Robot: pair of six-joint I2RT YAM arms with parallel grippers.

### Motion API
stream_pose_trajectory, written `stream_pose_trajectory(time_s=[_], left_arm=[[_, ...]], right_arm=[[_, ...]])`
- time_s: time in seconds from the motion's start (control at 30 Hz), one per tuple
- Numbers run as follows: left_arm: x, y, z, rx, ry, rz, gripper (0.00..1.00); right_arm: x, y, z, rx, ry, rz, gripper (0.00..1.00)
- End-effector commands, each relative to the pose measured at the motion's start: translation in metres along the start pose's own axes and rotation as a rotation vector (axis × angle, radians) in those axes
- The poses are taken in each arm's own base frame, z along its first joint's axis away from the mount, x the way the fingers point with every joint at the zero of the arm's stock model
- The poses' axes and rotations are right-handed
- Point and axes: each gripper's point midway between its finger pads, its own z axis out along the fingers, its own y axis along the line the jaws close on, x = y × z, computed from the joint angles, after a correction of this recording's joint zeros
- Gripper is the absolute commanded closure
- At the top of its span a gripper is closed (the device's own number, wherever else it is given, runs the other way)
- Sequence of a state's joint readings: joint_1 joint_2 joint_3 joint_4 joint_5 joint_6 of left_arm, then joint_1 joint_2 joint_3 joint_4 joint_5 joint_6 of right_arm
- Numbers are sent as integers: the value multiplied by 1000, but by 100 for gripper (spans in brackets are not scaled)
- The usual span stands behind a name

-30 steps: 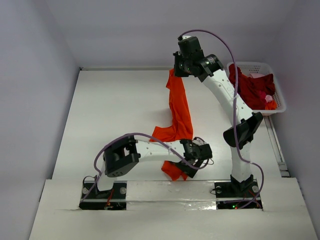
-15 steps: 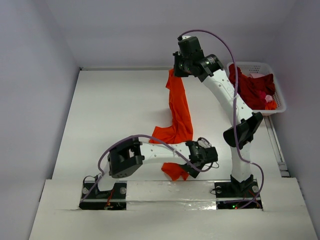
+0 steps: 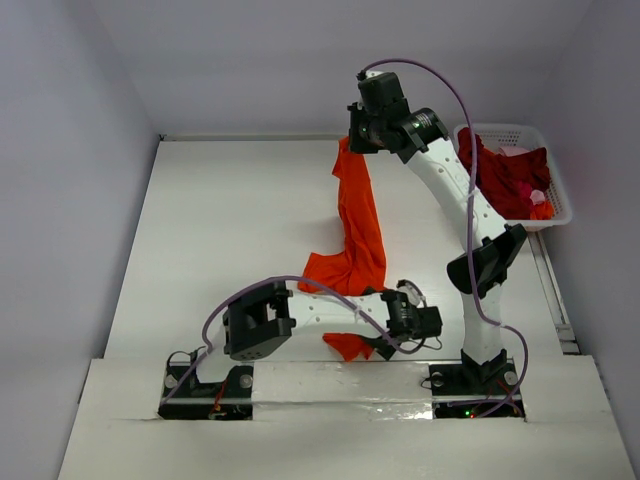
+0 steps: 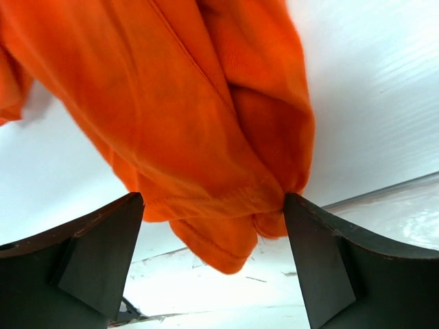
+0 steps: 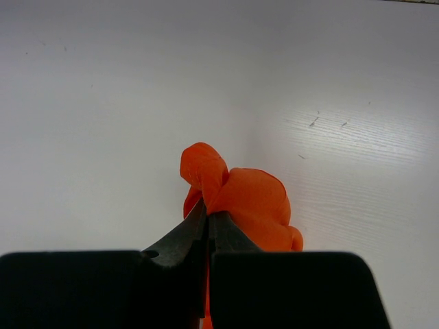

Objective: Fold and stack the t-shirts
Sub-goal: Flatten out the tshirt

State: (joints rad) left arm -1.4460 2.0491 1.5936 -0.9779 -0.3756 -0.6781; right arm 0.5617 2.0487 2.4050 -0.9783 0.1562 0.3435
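Observation:
The bright orange t-shirt hangs in a long strip from my right gripper, which is shut on its top end high above the far middle of the table. In the right wrist view a bunched fold pokes out of the closed gripper. The shirt's lower end lies crumpled at the near edge. My left gripper is low over that end, with its jaws wide apart. In the left wrist view the hem sits between the spread fingers. Dark red t-shirts lie in the basket.
The white lattice basket stands at the far right edge of the table, beside the right arm. The raised mounting strip with both arm bases runs along the near edge, just below the left gripper.
My left arm has turned its gripper almost on the spot, and the shirt's lower end beneath it now shows smaller. The right gripper and the hanging strip have not moved.

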Motion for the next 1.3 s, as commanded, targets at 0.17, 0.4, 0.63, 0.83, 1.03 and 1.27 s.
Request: stream_pose_trajectory(time_s=[0.17, 0.4, 0.63, 0.83, 1.03, 1.27], left_arm=[[-14, -7, -22, -76, -77, 52, 19], [-9, -4, -16, -112, -59, 54, 19], [-14, 2, -14, -158, -87, 31, 19], [-19, -2, -13, -160, -96, 32, 20], [-22, -4, -9, -170, -101, 38, 20], [-26, -4, -8, -183, -118, 30, 21]], right_arm=[[-35, 7, -26, -51, -119, 14, 100], [-35, 7, -29, -56, -130, 19, 100], [-29, 5, -33, -58, -127, 20, 100], [-30, 6, -35, -64, -130, 20, 100], [-30, 7, -33, -68, -127, 21, 100], [-28, 7, -30, -68, -122, 21, 100]])
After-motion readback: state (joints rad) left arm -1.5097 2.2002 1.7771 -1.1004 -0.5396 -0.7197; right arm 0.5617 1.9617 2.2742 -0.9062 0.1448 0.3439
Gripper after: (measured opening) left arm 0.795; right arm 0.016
